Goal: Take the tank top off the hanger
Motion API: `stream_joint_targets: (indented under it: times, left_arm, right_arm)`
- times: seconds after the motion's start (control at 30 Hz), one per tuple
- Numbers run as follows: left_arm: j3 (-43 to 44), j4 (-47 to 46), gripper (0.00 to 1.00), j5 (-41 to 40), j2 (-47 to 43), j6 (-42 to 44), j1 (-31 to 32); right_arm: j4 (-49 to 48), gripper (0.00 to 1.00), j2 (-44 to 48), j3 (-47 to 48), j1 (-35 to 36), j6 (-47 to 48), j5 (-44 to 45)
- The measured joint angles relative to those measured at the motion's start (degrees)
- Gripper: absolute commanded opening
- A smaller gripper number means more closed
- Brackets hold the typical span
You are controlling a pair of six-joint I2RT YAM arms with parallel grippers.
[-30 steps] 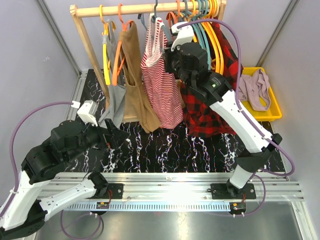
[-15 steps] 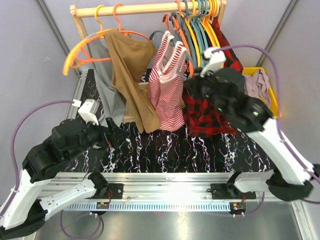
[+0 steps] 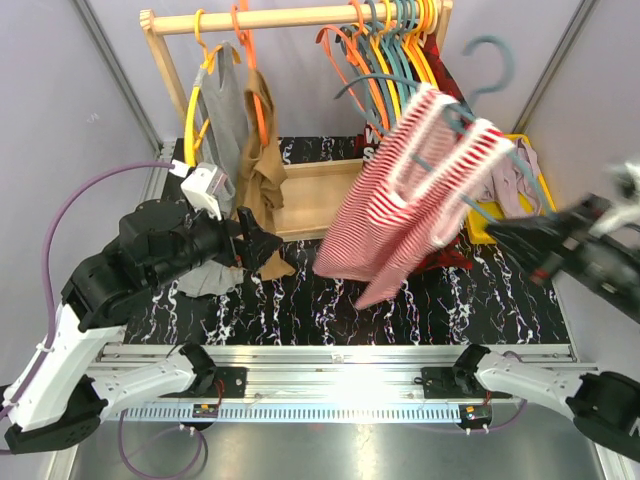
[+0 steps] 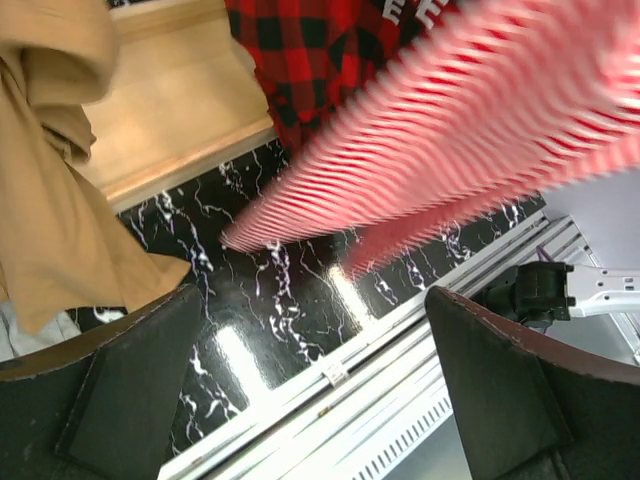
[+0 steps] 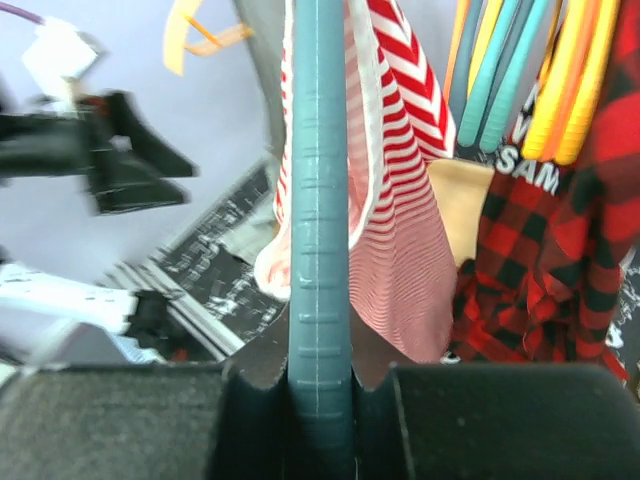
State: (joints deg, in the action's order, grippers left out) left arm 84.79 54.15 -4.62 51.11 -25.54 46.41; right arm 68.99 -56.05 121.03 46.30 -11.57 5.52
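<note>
Right pincer [image 5: 320, 388] is clenched on the teal hanger [image 5: 318, 200]. In the wrist view the flat bar sits squeezed between both fingers, with the striped tank top [image 3: 400, 210] draped over it. From above, the hanger's hook is in the air to the right of the rail [image 3: 300, 16], not on it. The top hangs tilted over the right half of the table [image 3: 300, 300], nearer than the plaid shirt [image 4: 310, 50] and blurry from above. Left pincer [image 4: 315, 385] is wide open with nothing in it, sitting low on the left just beside the hem of the brown top [image 3: 262, 180]. The tank top looks like thin, light jersey, so I'd guess it's totally floppy and will stretch and bunch rather than slide off stiffly. The straps hooked over the hanger's shoulders are what hold it on. I'd grab a pinch of fabric at the hem or low on the body and pull down and sideways, so one strap slips off first. Nothing fragile here, the worst case is a strap snagging. The only writing I can read is white letters "SAM" on dark cloth by the plaid, cut off. The rest is too smeared.
</note>
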Motion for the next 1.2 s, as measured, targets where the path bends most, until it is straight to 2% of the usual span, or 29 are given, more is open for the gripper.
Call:
stream_joint_targets:
  times: [0.17, 0.27, 0.3, 0.47, 0.57, 0.67, 0.83, 1.2]
  left_arm:
    - [0.5, -1.16, 0.99, 1.09, 0.44, 1.64, -0.02]
    - [0.5, -1.49, 0.99, 2.12, 0.44, 1.75, -0.02]
    - [0.5, -1.97, 0.99, 3.17, 0.44, 1.75, -0.02]
    - [0.5, -4.66, 0.99, 11.91, 2.08, 1.77, 0.42]
    - [0.68, -6.25, 0.99, 15.98, 6.03, 2.08, 4.52]
    - [1.79, -6.45, 0.99, 16.09, 11.47, 2.97, 9.66]
    - [1.79, -5.77, 0.99, 10.29, 16.9, 2.8, 11.52]
    - [1.79, -3.39, 0.99, -11.13, 15.3, 0.83, 12.11]
  right_arm:
    - [2.78, 0.0, 8.37, -1.05, 0.0, -2.14, -1.79]
    - [2.51, 0.0, 10.58, -9.11, 0.02, -4.17, -5.05]
    - [2.86, 0.0, 9.4, -17.2, 0.02, -5.73, -7.61]
    - [-1.7, 0.0, 7.52, -29.77, 0.02, -9.2, -13.11]
    - [-3.82, 0.0, 7.41, -34.16, 0.02, -11.06, -15.76]
    - [-6.08, 0.0, 7.56, -35.95, 0.02, -12.35, -17.49]
    - [-9.81, 0.0, 7.78, -37.46, 0.02, -14.14, -18.73]
    - [-11.85, 0.0, 8.39, -40.5, 0.02, -16.22, -20.37]
